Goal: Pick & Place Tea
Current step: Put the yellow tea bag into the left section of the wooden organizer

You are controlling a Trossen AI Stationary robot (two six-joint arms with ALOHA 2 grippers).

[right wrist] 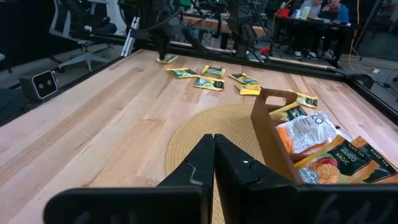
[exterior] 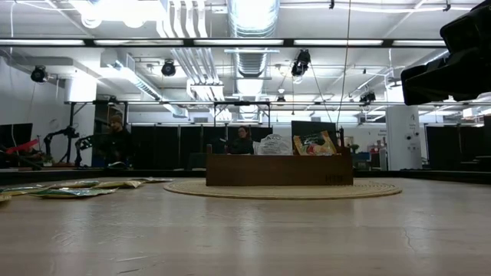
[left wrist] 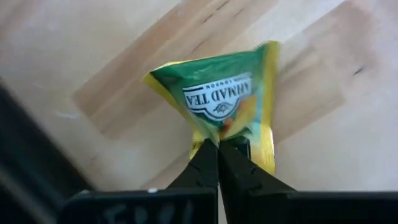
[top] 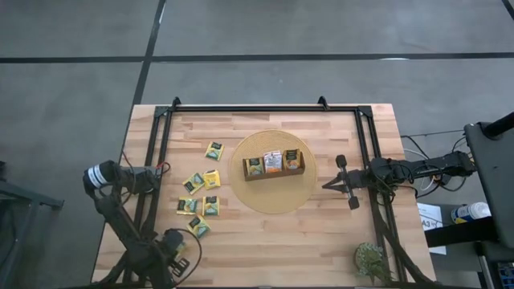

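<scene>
My left gripper [left wrist: 217, 149] is pinched tight on a green tea packet [left wrist: 227, 102] at the table's near-left corner; best I lift straight up, keeping the crumpled edge clamped, toward the wooden tray [top: 274, 172], while my right gripper [right wrist: 214, 146] waits closed and empty

Green-yellow tea packet [left wrist: 227, 102]: "AHMAD TEA LONDON". Tray packet [right wrist: 345, 158]: "MANGO MAGIC".

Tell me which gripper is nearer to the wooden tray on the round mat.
Right. The right gripper, shut and empty, hovers just beside the wooden tray, off the mat. The left gripper is far off at the table's near-left corner, pinching a tea packet.
</scene>
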